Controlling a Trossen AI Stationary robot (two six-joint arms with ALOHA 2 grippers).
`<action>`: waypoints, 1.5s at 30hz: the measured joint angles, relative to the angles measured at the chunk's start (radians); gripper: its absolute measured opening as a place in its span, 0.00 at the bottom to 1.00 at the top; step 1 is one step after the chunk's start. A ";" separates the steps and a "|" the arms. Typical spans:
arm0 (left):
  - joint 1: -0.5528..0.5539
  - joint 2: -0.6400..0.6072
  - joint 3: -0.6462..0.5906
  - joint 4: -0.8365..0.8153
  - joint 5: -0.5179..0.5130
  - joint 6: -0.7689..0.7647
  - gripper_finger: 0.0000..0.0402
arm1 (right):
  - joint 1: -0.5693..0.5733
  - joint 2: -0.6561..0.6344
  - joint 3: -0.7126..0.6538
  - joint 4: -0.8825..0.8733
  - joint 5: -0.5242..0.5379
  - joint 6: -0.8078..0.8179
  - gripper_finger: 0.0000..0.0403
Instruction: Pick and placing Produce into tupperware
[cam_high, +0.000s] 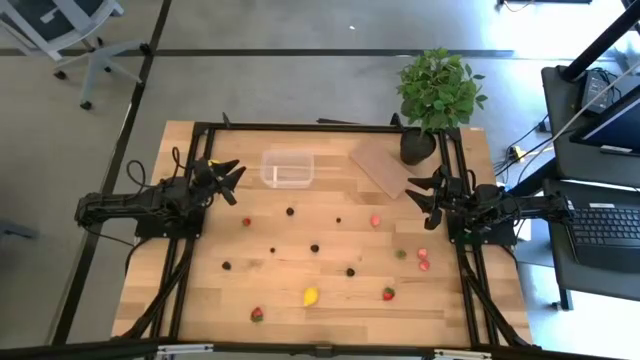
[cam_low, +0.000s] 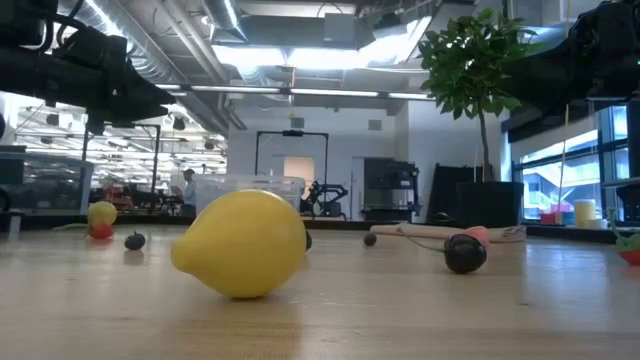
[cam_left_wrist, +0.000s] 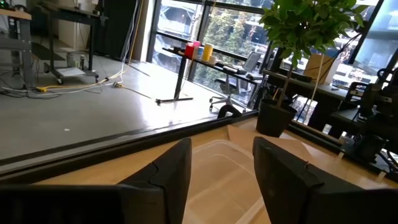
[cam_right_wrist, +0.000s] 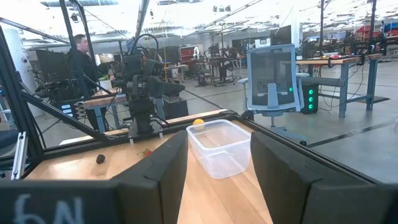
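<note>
**High view: both arms parked, tub empty**

Right wrist view alone shows "6N" on the right gripper (cam_right_wrist: 213, 171), jaws open, empty. Left gripper (cam_left_wrist: 222, 177) likewise. Tub (cam_high: 287, 168) upper centre; produce (cam_high: 311, 296) scattered below. Low view only: lemon (cam_low: 242, 244) close-up.

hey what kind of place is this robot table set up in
Probably a robotics lab or open workshop: exposed ceiling ducts, rows of workbenches with equipment, an office chair, and a laptop desk beside the wooden table.
</note>
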 joint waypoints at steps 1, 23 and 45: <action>0.000 0.000 0.000 0.000 0.000 0.000 0.40 | 0.000 0.000 0.000 0.000 0.000 0.000 0.44; 0.000 0.000 0.000 0.000 0.000 0.000 0.41 | 0.000 0.000 0.000 0.000 0.000 0.000 0.44; 0.000 0.000 0.000 0.000 0.000 0.000 0.41 | 0.000 0.000 0.000 0.006 0.001 -0.054 0.44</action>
